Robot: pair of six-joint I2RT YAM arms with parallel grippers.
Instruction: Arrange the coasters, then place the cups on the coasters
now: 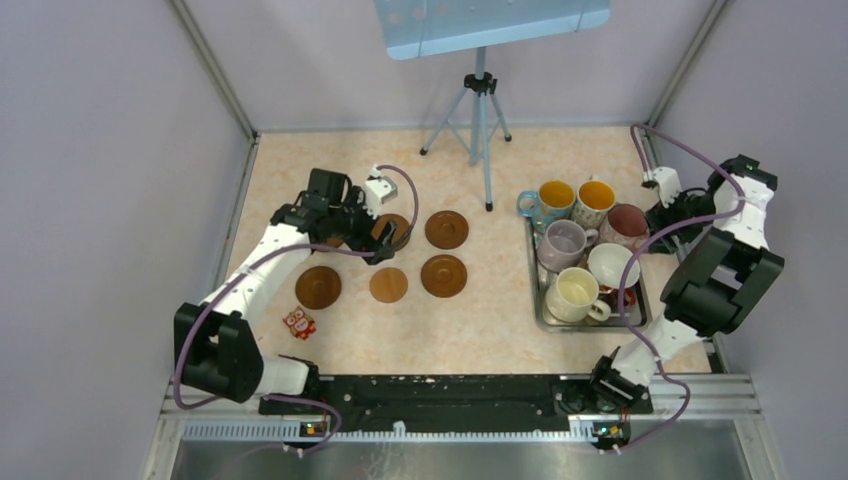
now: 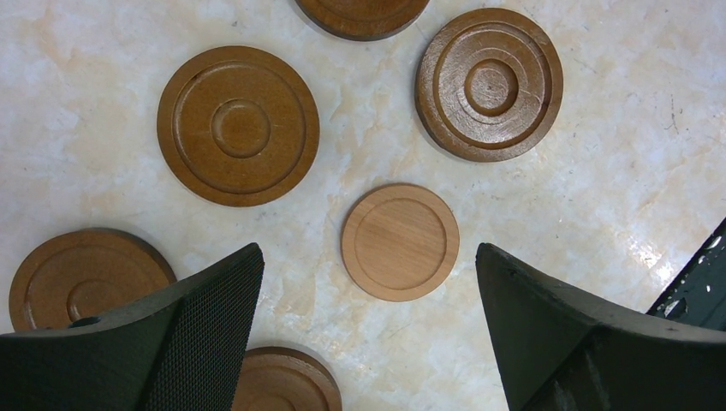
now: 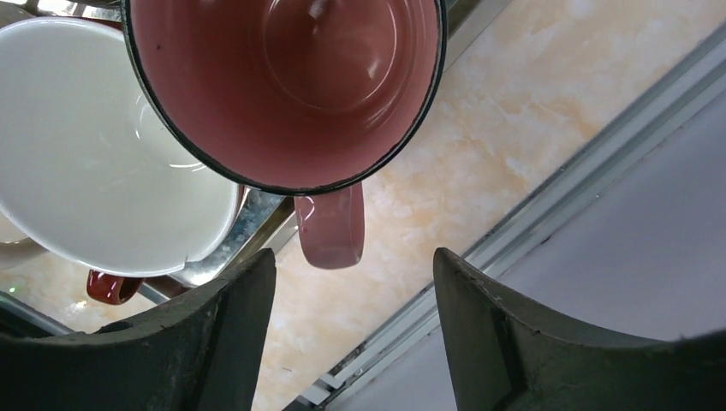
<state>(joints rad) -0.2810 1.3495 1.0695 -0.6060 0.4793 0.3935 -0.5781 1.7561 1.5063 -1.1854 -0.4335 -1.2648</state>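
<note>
Left wrist view: dark coaster cut off at top edge, two others partly hidden behind left gripper fingers. Jaws wide apart, empty; light coaster just ahead of gap. Right gripper spread too (nothing between). Pink mug cropped at frame top, handle just above gap, mug in tray.

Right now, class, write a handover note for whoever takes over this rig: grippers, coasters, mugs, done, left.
Left gripper: open, empty, above the coasters.
Right gripper: open, empty, facing the pink mug's handle.
Six coasters lie apart on the table, the light coaster among them.
All six mugs stand in the steel tray.
Done: coasters spread out. Left: every mug onto a coaster.
</note>
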